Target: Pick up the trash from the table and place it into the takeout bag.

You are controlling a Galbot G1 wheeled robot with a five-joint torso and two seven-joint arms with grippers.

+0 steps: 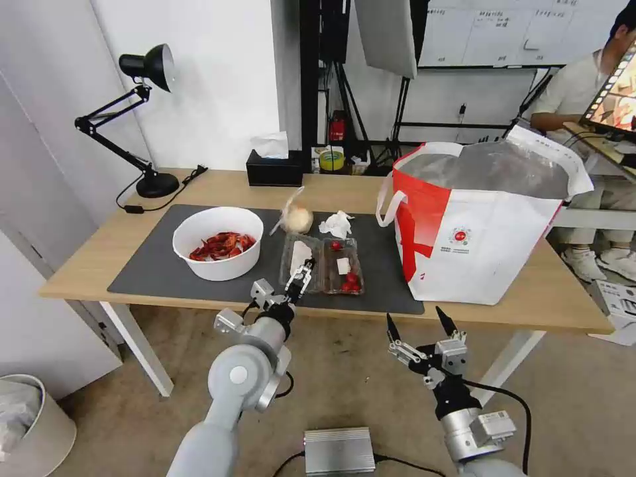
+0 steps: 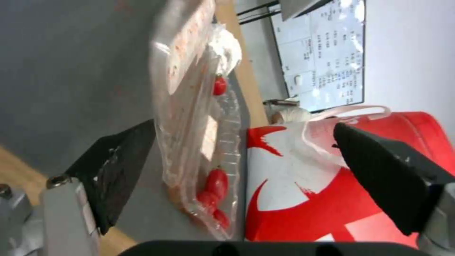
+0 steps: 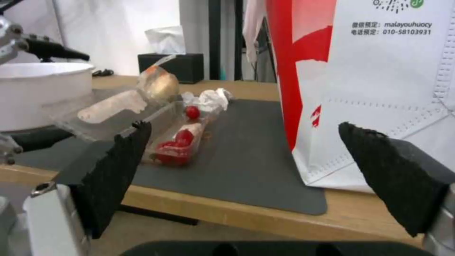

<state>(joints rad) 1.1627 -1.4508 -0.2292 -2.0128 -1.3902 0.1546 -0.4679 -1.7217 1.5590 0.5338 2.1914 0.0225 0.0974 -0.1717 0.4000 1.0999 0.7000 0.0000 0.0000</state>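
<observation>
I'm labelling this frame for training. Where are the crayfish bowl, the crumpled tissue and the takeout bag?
crayfish bowl (image 1: pixel 228 265): head view, on its white front wall.
crumpled tissue (image 1: pixel 336 224): head view, on the middle of the wad.
takeout bag (image 1: pixel 493 255): head view, on its white front panel.

The left arm reaches up through the lower centre of the head view, its left gripper (image 1: pixel 299 278) spread open. The right gripper (image 1: pixel 421 324) sits lower right, black fingers apart and pointing upward.
</observation>
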